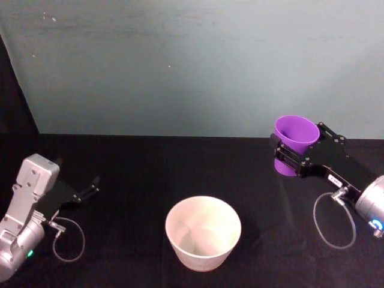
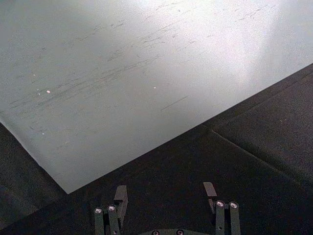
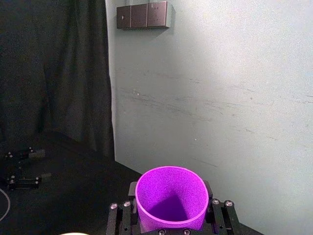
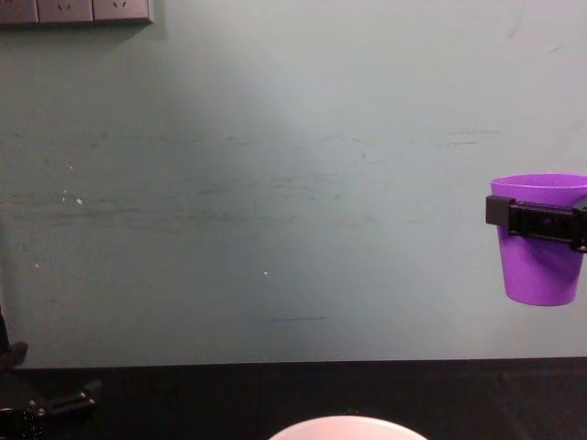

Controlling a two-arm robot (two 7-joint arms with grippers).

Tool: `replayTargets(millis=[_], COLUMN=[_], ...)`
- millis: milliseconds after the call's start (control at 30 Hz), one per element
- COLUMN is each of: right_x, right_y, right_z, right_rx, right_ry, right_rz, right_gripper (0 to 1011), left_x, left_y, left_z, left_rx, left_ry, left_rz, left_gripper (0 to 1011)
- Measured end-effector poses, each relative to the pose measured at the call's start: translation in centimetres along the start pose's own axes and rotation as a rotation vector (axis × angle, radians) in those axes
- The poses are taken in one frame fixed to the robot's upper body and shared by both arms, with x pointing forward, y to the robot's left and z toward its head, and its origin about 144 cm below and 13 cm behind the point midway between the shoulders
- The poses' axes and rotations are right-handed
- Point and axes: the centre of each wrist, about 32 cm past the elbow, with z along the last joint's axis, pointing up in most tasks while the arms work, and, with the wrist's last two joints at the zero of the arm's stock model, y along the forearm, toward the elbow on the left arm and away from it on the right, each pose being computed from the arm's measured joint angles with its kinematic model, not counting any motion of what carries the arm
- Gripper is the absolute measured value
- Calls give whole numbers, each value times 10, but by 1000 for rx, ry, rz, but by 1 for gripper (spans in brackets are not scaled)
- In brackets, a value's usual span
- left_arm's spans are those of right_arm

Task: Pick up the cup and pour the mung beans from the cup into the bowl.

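The right gripper (image 1: pixel 288 155) is clamped round the purple cup (image 1: pixel 296 133), its black fingers pressed against the cup's wall just under the rim; in the chest view the cup (image 4: pixel 541 270) hangs upright, well above the table, at the right edge. It sits to the right of the white bowl (image 1: pixel 201 255) and farther off, well apart from it. The bowl stands on the near middle of the table (image 1: pixel 138 174), mouth up; the table is covered in black cloth, matte and seamed.

The left gripper (image 1: pixel 90 187) rests low at the near left, its jaws spread and holding nothing; the left wrist view shows its two fingertips (image 2: pixel 121 193) apart over the dark cloth.

Behind the table rises a pale grey-green wall (image 1: pixel 180 66), scuffed with fine streaks and a few white specks; a row of wall sockets (image 4: pixel 73 9) sits high on the left; a black curtain (image 3: pixel 54 73) hangs beside the wall on the left. A thin cable (image 1: pixel 333 222) loops under the right wrist.
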Motion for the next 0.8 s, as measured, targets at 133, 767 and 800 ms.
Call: replayTargets(millis=[133,767,800], right_x=[0,0,0], right_y=[0,0,0], right_z=[0,0,0], right_rx=[0,0,0], right_ry=[0,0,0], right_rz=[0,0,0], right_gripper=[747,746,747], left_x=[0,0,0], left_y=[0,0,0], left_z=[0,0,0], left_rx=[0,0,0], left_ry=[0,0,0], left_rz=[0,0,0], left_gripper=[1004,1003,1003])
